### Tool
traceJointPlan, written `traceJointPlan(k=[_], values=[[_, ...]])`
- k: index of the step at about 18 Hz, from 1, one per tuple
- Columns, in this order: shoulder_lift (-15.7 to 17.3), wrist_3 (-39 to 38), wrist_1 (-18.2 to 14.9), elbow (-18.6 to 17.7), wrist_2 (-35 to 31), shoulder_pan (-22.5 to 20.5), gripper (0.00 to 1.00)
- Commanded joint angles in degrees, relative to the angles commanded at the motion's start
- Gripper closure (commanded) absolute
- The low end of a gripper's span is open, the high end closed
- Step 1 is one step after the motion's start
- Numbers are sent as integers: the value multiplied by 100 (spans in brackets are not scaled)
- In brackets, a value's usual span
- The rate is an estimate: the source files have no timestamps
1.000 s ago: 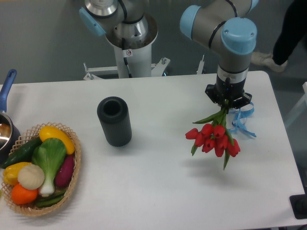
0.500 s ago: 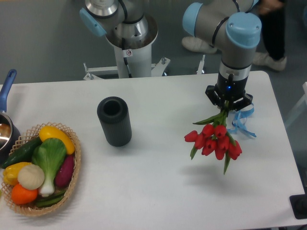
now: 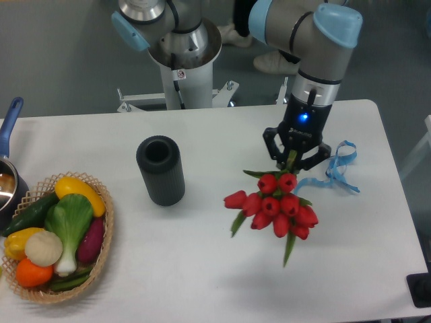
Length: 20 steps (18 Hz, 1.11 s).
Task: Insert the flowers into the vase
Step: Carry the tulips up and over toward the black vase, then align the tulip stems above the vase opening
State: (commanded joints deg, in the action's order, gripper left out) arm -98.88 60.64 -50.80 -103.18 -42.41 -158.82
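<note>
The flowers (image 3: pixel 273 205), a bunch of red tulips with green leaves, are held out above the table right of centre, blooms toward the front. My gripper (image 3: pixel 293 158) is shut on their stems, behind the blooms. The vase (image 3: pixel 161 169), a dark ribbed cylinder with an open round mouth, stands upright on the table to the left of the bunch, well apart from it. A shadow of the bunch falls on the table below it.
A curly light-blue ribbon (image 3: pixel 335 169) trails on the table right of the gripper. A woven basket (image 3: pixel 103 232) of vegetables sits at the front left, with a blue-handled pot (image 3: pixel 9 171) at the left edge. The robot base (image 3: pixel 182 60) stands behind the table.
The gripper has carried the flowers left, toward the vase, and the wrist has turned. The ribbon now lies clear of the gripper.
</note>
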Motion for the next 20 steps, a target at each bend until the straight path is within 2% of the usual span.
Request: traceJointPlan(k=[2, 5, 7, 10, 14, 20], values=[[18, -9, 0, -9, 583, 18, 98], [245, -96, 0, -123, 708, 175, 98], [421, -53, 192, -464, 1153, 167, 98], [921, -26, 816, -1220, 2208, 115, 98], [1510, -26, 861, -1652, 2816, -122, 97], [1696, -26, 861, -1846, 3019, -149, 97]])
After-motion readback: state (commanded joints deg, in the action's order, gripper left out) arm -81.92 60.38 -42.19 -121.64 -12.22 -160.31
